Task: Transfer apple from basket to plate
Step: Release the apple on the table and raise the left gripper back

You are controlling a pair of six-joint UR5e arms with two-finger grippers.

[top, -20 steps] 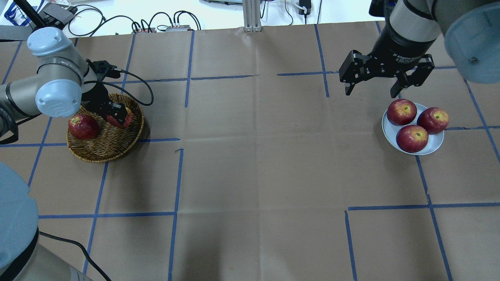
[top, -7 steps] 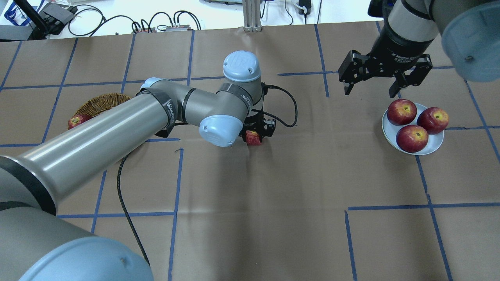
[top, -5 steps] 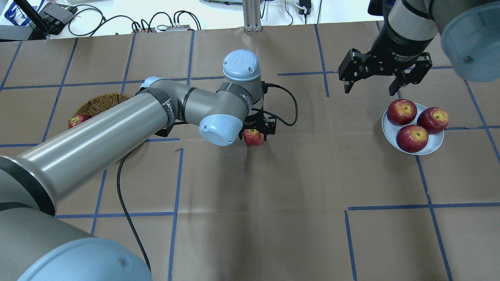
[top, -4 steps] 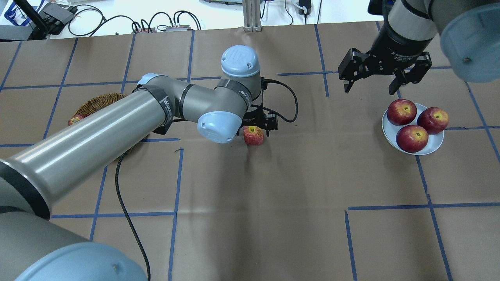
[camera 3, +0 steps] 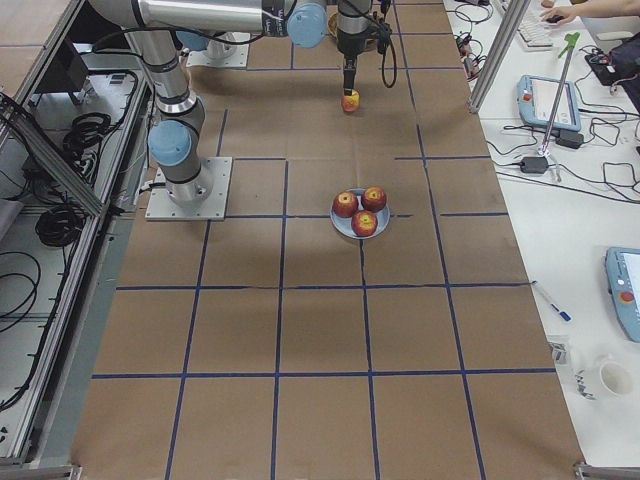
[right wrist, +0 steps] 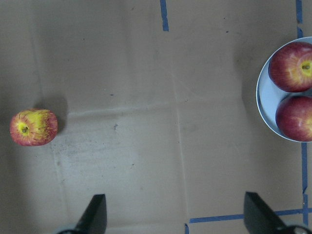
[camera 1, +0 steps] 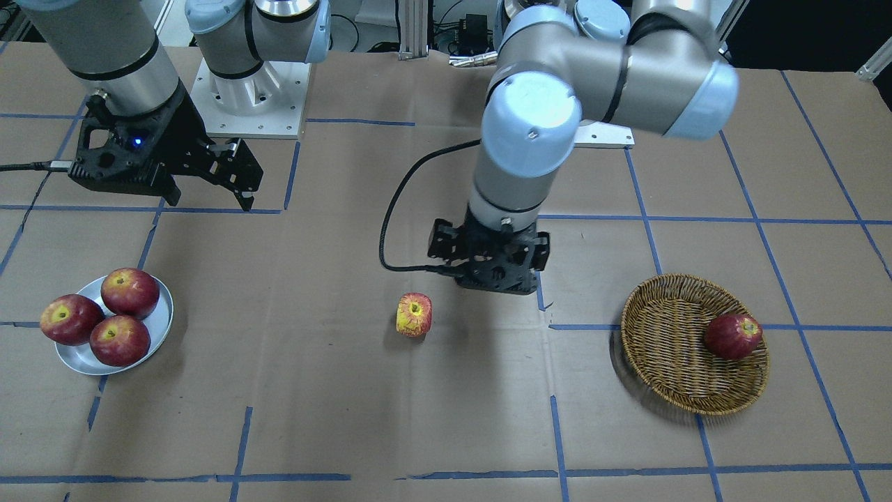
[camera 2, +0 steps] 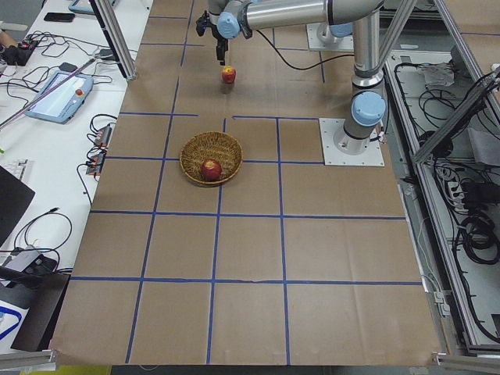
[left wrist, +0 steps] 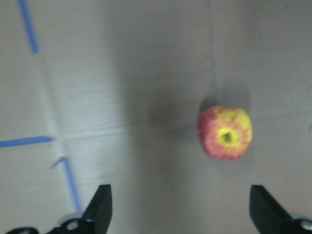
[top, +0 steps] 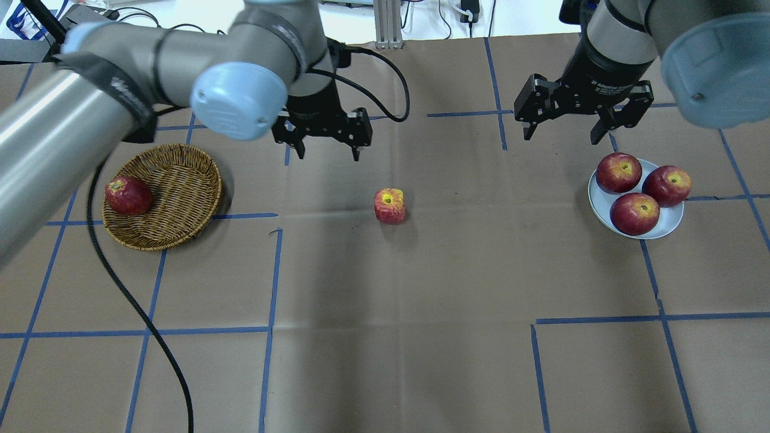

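The apple (top: 389,205), red with a large yellow patch around its stem, stands alone on the brown paper at the table's middle; it also shows in the front view (camera 1: 414,315) and the left wrist view (left wrist: 225,132). My left gripper (top: 326,153) is open and empty, raised above the table, between the apple and the wicker basket (top: 180,180). My right gripper (top: 560,137) is open and empty, just beyond the silver plate (top: 669,228). The right wrist view shows the apple (right wrist: 33,127) far left and the plate (right wrist: 265,97) at the right edge.
A dark red apple (top: 127,195) lies at the basket's left rim. Three red apples (top: 634,213) fill the plate. The left arm's black cable (top: 138,313) trails across the table's near left. Blue tape lines grid the paper.
My left arm carried the apple from the basket to the table's middle, let go of it, and pulled back up and toward the basket side. The right gripper barely moved.
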